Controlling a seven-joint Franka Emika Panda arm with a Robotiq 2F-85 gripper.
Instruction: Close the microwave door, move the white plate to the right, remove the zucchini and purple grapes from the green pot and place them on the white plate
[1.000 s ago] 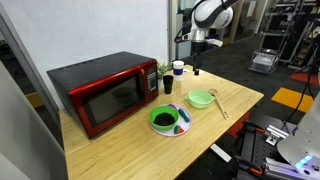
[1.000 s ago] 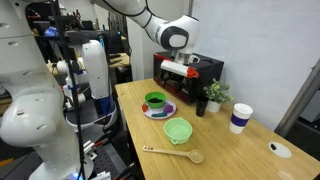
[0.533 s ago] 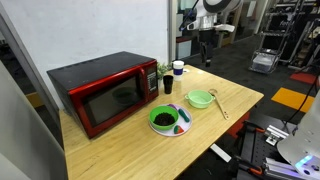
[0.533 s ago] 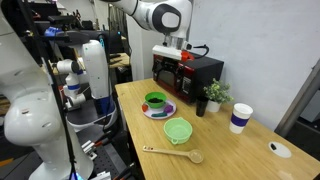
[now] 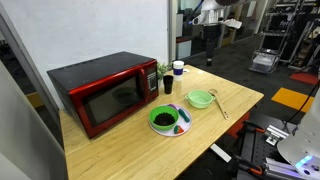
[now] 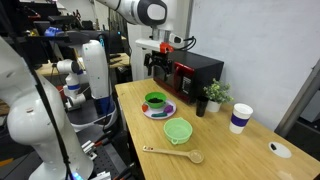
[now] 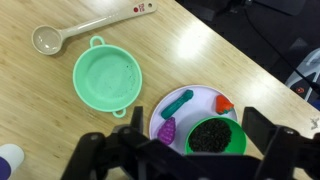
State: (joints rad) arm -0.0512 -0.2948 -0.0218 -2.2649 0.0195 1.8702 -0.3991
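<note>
Wooden table (image 7: 40, 110): under my pincer (image 7: 180, 152), jaws wide apart and empty, the zucchini (image 7: 179, 102) lies on the white plate (image 7: 203, 99) beside the purple grapes (image 7: 167, 128); it looks light, stiff, slippery, so I would pinch its middle.

lower rim of white plate (image 7: 204, 96) hidden behind blurred hand (image 7: 185, 152), cup (image 7: 7, 161) cropped at corner

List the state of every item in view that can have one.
Microwave door: shut.
Green pot: upright, empty.
White plate: carries the zucchini, the grapes and a bowl.
Zucchini: lying on the plate.
Grapes: on the plate.
Green bowl: upright, filled with something dark.
Wooden spoon: lying flat, hollow up.
Paper cup: upright.
Fingers: open, empty.
</note>
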